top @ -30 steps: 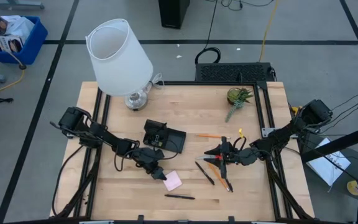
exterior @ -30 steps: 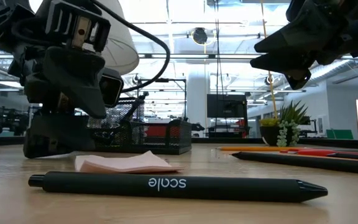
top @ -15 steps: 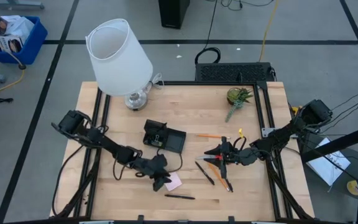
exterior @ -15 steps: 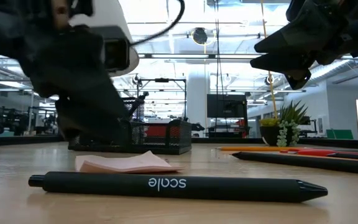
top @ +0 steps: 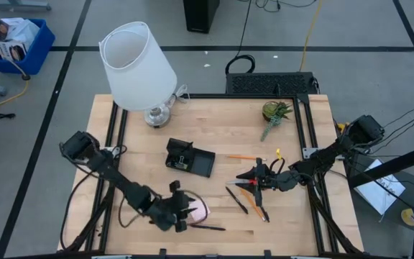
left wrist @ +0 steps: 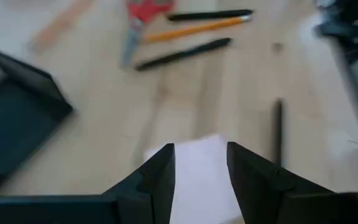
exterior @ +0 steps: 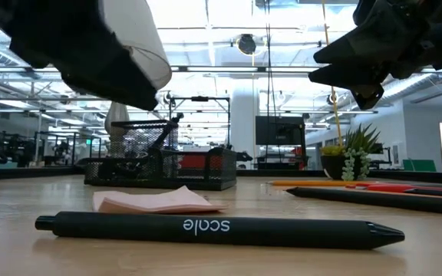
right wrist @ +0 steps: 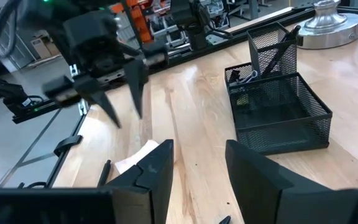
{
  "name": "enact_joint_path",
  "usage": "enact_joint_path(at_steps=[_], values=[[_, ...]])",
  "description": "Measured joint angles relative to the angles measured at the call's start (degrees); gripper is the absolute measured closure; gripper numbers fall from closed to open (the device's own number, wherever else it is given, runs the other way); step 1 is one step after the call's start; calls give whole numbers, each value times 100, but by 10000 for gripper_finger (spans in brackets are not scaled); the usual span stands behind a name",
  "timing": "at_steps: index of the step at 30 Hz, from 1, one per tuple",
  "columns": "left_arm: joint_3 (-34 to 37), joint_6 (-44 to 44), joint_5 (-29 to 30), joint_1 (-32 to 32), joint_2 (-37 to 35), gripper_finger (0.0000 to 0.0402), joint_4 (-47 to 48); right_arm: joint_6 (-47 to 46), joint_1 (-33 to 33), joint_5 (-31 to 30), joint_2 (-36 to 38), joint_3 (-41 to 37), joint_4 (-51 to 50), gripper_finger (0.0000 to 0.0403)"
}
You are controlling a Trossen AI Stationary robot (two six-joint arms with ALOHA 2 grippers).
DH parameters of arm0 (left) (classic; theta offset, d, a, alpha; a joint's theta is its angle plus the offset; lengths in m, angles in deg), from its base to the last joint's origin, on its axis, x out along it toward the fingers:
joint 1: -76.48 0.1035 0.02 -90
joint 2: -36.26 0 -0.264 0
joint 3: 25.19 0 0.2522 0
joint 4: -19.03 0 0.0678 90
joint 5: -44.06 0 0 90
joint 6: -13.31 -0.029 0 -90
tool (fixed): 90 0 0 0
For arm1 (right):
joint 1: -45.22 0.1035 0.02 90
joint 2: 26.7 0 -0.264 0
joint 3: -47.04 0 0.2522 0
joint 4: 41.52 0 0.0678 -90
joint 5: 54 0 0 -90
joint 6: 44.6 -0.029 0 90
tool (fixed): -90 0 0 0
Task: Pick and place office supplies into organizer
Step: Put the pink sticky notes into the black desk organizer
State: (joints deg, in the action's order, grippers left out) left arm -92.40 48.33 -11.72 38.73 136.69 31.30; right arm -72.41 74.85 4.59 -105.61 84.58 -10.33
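Pink pad just under/beside L gripper, jaws apart, not gripping

table: pale wood | organizer: black wire mesh | pen: matt black

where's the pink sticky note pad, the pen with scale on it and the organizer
pink sticky-note pad (exterior: 158,202), low view, middle of its top sheet
black pen (exterior: 206,227), low view, barrel at the printed word
organizer (top: 190,157), high view, on its black body between the two sections
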Motion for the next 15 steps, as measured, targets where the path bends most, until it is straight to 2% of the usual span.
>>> enact_joint_path(at_steps=[2,7,11,15], values=[[-261,-278,430,-144,152,254,467,0,0,-2,0,3,-20,264],[-787,-572,764,-303,566,241,1037,0,0,-2,0,0,-17,264],[-1254,-687,778,-359,987,198,1691,0,0,-2,0,3,-22,264],[-1938,-215,556,-472,1176,142,2499,0,0,-2,0,0,-15,264]])
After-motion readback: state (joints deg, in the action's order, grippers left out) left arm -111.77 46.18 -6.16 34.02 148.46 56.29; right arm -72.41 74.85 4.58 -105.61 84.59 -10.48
